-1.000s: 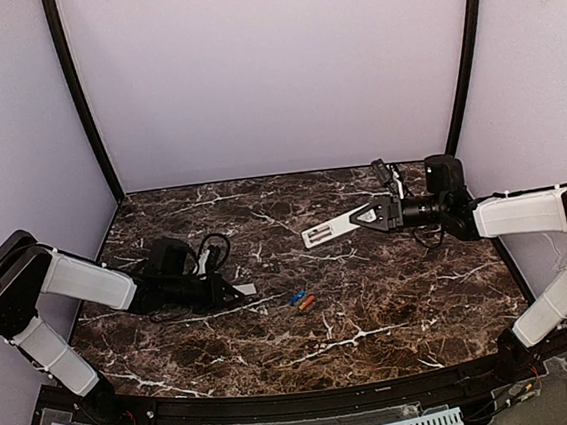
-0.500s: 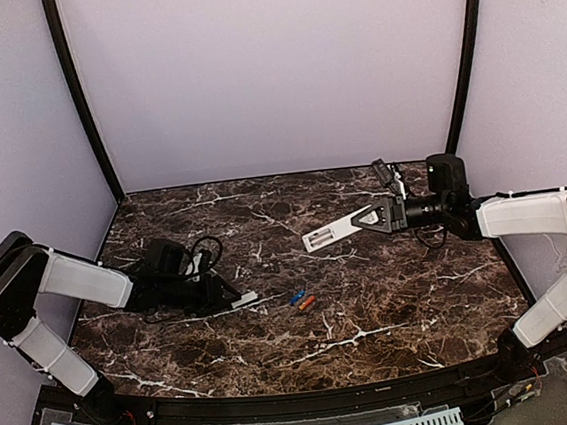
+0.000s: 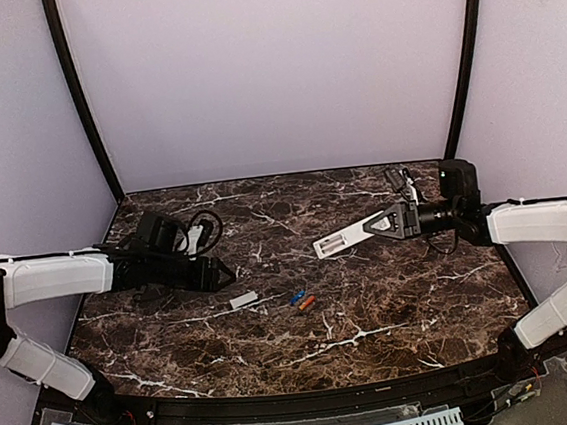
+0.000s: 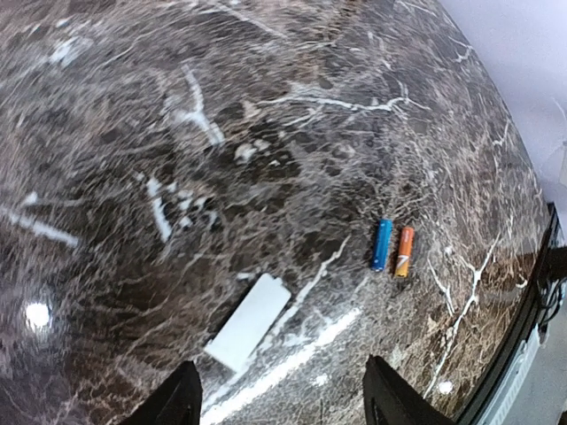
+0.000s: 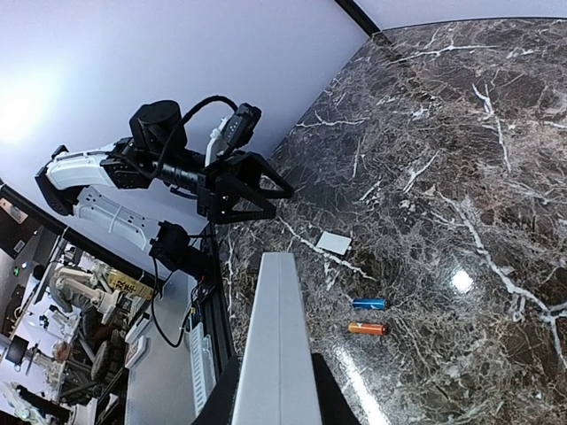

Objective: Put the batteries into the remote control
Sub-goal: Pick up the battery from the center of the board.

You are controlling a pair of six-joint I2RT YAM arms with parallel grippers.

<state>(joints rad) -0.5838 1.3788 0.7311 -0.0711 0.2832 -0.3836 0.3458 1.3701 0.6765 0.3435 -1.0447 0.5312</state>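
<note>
The remote control (image 3: 342, 238) is a slim white bar held above the table with its battery slots facing up, and my right gripper (image 3: 373, 226) is shut on its right end. From the right wrist the remote (image 5: 277, 336) runs straight out between the fingers of that gripper (image 5: 276, 400). A blue battery (image 3: 297, 297) and an orange battery (image 3: 307, 303) lie side by side on the marble. Left of them, my left gripper (image 3: 223, 275) hovers open and holds nothing. Its wrist view shows the open gripper (image 4: 283, 403) by the white cover, with the blue battery (image 4: 382, 244) and the orange battery (image 4: 404, 252) off to the right.
A small white cover piece (image 3: 243, 300) lies flat on the marble table (image 3: 394, 312), just below the left gripper; it appears as the cover (image 4: 250, 320) and the cover (image 5: 334, 243) in the wrist views. Black frame posts (image 3: 80, 101) flank the purple back wall.
The left gripper has opened and let go of the white cover, which now lies on the table, and it has pulled up and back. The right arm has shifted the remote slightly right.
</note>
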